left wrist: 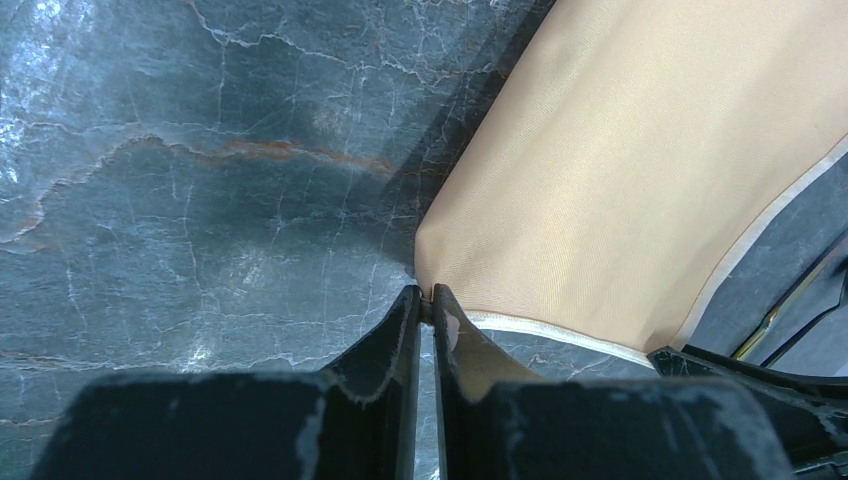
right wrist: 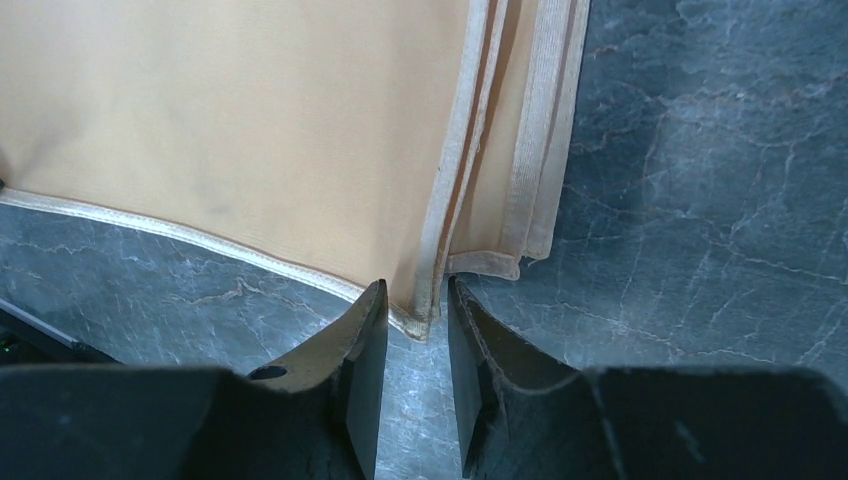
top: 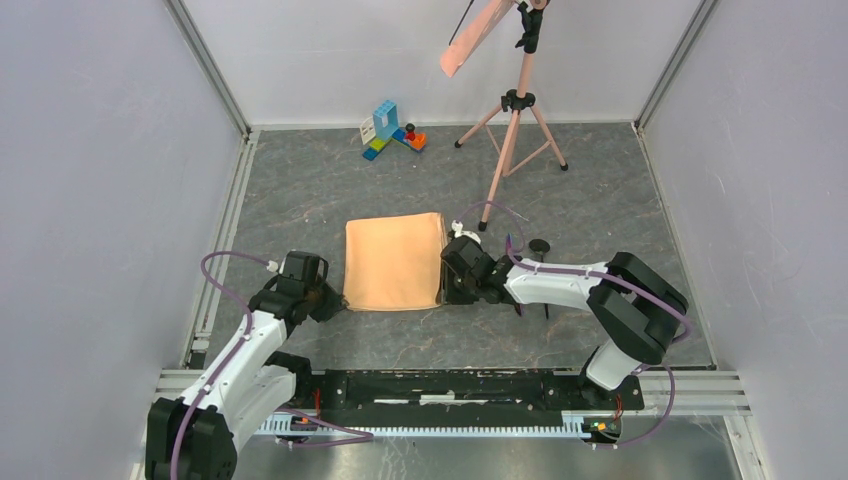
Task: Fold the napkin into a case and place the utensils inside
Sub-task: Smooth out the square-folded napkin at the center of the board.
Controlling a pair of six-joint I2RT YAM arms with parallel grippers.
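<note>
Your left arm (top: pixel 240 350) stretches low toward the middle of the table, left gripper (left wrist: pixel 426 300) pinched onto the napkin (left wrist: pixel 620 180) corner. Your right arm (top: pixel 560 280) bends left; right gripper (right wrist: pixel 415 300) jaws parted (narrow gap), gripping nothing.

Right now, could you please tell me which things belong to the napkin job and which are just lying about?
Job: napkin.
Lying about: black utensil, toy blocks, tripod.
</note>
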